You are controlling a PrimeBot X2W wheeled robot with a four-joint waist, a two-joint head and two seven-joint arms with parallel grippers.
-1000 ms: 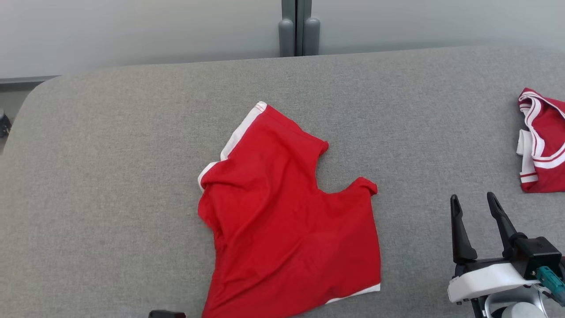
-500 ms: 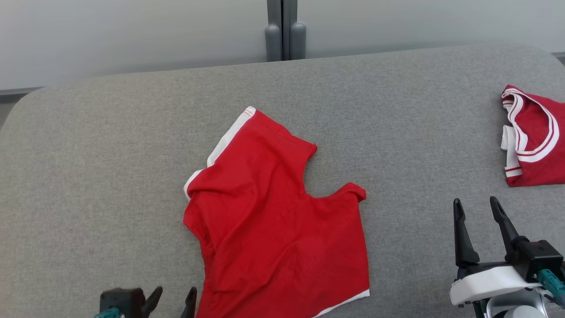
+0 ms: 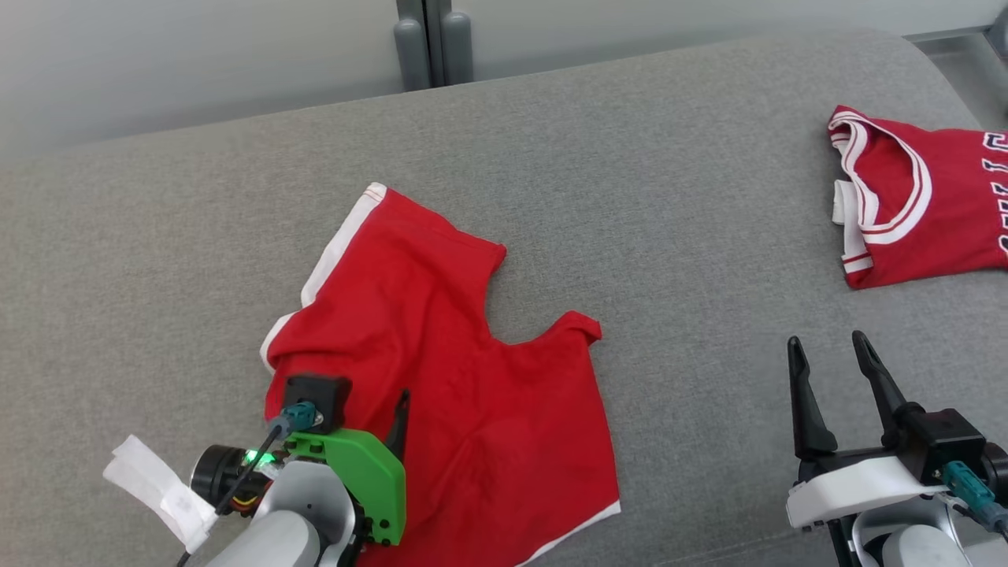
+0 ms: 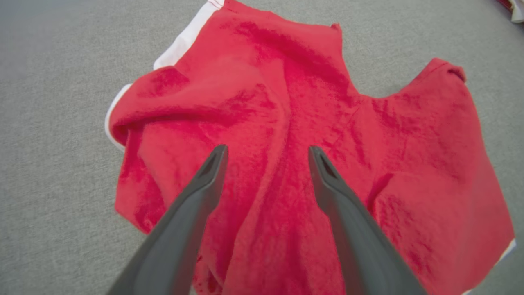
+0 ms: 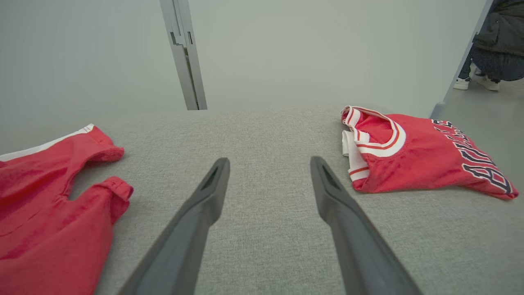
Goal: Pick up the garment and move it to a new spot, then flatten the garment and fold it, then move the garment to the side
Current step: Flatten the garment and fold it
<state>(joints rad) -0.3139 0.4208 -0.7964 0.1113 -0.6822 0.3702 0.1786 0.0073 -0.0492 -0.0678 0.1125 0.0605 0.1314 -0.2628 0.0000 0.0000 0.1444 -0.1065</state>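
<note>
Garment: a pair of red shorts with a white side stripe, lying loosely spread and creased near the middle of a grey padded table, closer to the robot's left. The fabric looks thin, soft and light. It will likely sag and bunch when lifted, and one pinch may catch both layers. Good places to hold appear to be the raised fold near the white-striped edge or a hemmed corner, where the cloth is thicker.

The left gripper hangs over the wrinkled left part of the garment, fingers spread wide with nothing between them. Whether the tips touch the cloth cannot be told. The right gripper sits over bare table well to the right of the shorts, also wide open and empty.

A second item, a red jersey with white trim and dark lettering, lies folded near the far right edge, well apart from the shorts. It limits free space on that side, though much bare table lies around the garment. In the right wrist view, a person's feet show on the floor beyond the table's right end.
</note>
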